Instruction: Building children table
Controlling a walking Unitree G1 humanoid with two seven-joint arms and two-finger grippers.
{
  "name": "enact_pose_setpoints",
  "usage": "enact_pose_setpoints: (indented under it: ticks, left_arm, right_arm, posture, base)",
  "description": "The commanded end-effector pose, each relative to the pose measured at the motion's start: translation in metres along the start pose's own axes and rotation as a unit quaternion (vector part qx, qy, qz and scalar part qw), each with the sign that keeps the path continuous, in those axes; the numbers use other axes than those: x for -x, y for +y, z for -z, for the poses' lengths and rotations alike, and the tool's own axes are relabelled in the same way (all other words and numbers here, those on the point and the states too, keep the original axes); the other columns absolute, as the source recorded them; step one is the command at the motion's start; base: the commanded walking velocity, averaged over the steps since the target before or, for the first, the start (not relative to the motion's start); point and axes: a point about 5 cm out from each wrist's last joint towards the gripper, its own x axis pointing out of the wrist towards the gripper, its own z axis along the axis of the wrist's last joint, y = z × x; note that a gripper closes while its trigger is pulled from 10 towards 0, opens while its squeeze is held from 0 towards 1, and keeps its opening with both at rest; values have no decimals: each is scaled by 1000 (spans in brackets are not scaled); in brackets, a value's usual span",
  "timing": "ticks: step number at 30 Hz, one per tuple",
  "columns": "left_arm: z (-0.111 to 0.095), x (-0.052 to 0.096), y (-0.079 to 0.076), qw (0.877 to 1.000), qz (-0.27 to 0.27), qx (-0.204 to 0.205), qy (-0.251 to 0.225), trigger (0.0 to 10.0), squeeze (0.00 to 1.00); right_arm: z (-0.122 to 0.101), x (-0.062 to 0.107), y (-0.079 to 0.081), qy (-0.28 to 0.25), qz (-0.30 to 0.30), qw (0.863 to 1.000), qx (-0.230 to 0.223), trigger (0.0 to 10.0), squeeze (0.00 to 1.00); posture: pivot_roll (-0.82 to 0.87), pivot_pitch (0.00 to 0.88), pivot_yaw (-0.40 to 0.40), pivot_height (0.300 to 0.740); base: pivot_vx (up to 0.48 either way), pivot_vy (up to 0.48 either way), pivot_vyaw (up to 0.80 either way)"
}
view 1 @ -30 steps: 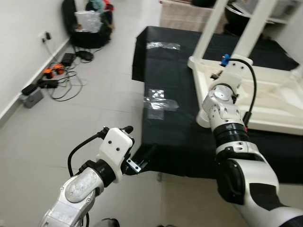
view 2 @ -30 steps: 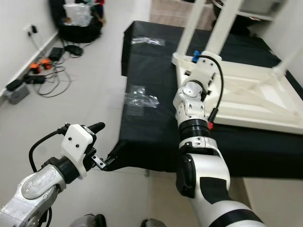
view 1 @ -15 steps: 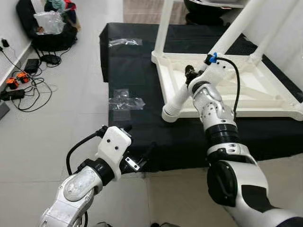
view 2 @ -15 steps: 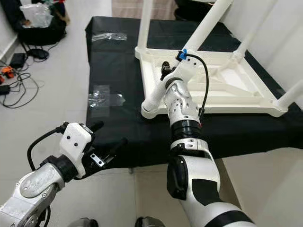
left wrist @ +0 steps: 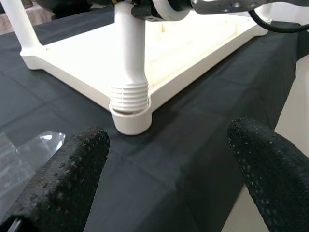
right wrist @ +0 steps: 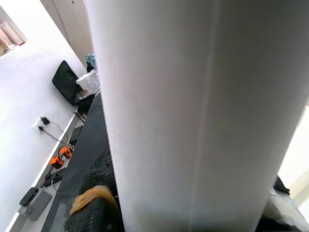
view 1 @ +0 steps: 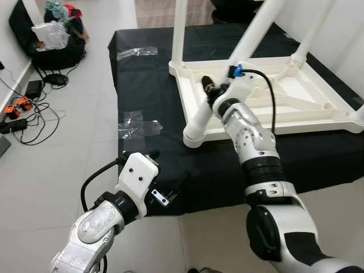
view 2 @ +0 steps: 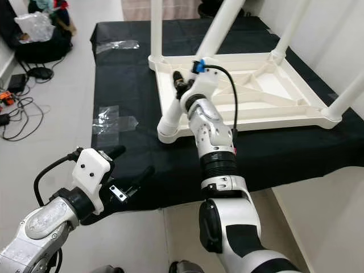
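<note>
Three white legs already stand up from the upside-down white children table (view 1: pixel 284 96), which lies on a black cloth (view 1: pixel 142 91). The right gripper (view 1: pixel 211 91) is clamped around a fourth leg (view 1: pixel 199 116), tilted, its ribbed end at the table's near corner. The left gripper (view 1: pixel 165 190) hovers at the cloth's edge, fingers (left wrist: pixel 63 179) spread wide, holding nothing.

Tops of the upright table legs (view 1: pixel 181 23) cut off by frame edge; right gripper (view 1: pixel 208 90) fingertips hidden behind the slanted loose leg (view 1: pixel 200 116); contents of the clear plastic bags (view 1: pixel 137 122) too small to tell.
</note>
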Motion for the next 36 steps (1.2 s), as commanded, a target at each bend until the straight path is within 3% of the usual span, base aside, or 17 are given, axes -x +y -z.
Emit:
enact_pose_setpoints:
  ticks: [1, 10, 11, 12, 13, 14, 15, 16, 17, 18, 19, 21, 31, 36]
  left_arm:
    - [4, -1, -1, 1000, 5, -3, 8, 10000, 0]
    - [4, -2, -1, 1000, 4, -3, 6, 10000, 0]
    - [3, -2, -1, 1000, 2, -4, 5, 10000, 0]
    - [3, -2, -1, 1000, 2, -4, 5, 10000, 0]
    - [3, -3, 1, 1000, -5, -5, 4, 10000, 0]
    - [2, -4, 3, 1000, -12, -6, 1, 10000, 0]
    - [2, -4, 3, 1000, -12, -6, 1, 10000, 0]
    - [0, -6, 5, 1000, -21, -12, -3, 10000, 0]
    - [0, -6, 5, 1000, -21, -12, -3, 10000, 0]
    - [-1, -8, 9, 999, -31, -13, -6, 10000, 0]
    - [-1, -8, 9, 999, -31, -13, -6, 10000, 0]
    - [-3, -12, 14, 999, -49, -20, -6, 10000, 0]
    - [-2, -14, 26, 997, -79, -19, 4, 10000, 0]
    - [-5, -18, 37, 994, -98, -45, 3, 10000, 0]
  right_arm:
    - [112, 21, 0, 257, 4, 966, -22, 10000, 0]
    - [109, 29, 27, 262, -65, 962, -50, 10000, 0]
    - [89, 23, 29, 196, -67, 977, -39, 10000, 0]
    - [89, 23, 29, 196, -67, 977, -39, 10000, 0]
    - [63, 16, 28, 111, -58, 992, -19, 10000, 0]
    - [40, 13, 27, 41, -50, 998, 2, 10000, 0]
    - [40, 13, 27, 41, -50, 998, 2, 10000, 0]
    - [15, 11, 29, -19, -57, 998, 7, 10000, 0]
    - [15, 11, 29, -19, -57, 998, 7, 10000, 0]
    - [-4, 11, 32, -59, -68, 996, 17, 10000, 0]
    - [-4, 11, 32, -59, -68, 996, 17, 10000, 0]
    - [-32, 14, 38, -121, -90, 988, 26, 10000, 0]
    - [-53, 22, 44, -160, -119, 979, 36, 10000, 0]
    - [-63, 34, 50, -186, -165, 968, 43, 10000, 0]
  posture:
    - [95, 158, -54, 740]
    - [92, 159, -57, 740]
    - [93, 159, -57, 740]
    - [93, 159, -57, 740]
    - [94, 158, -57, 740]
    - [94, 159, -57, 740]
    - [94, 159, -57, 740]
    - [94, 159, -57, 740]
    - [94, 159, -57, 740]
    - [88, 152, -58, 740]
    - [88, 152, -58, 740]
    - [86, 147, -56, 740]
    - [85, 136, -61, 740]
    - [81, 121, -62, 740]
  base:
    - [0, 0, 0]
    - [0, 0, 0]
    - [0, 0, 0]
    - [0, 0, 0]
    - [0, 0, 0]
    - [0, 0, 0]
    - [0, 0, 0]
    - [0, 0, 0]
    - [0, 0, 0]
    - [0, 0, 0]
    - [0, 0, 0]
    - [0, 0, 0]
    - [0, 0, 0]
    - [0, 0, 0]
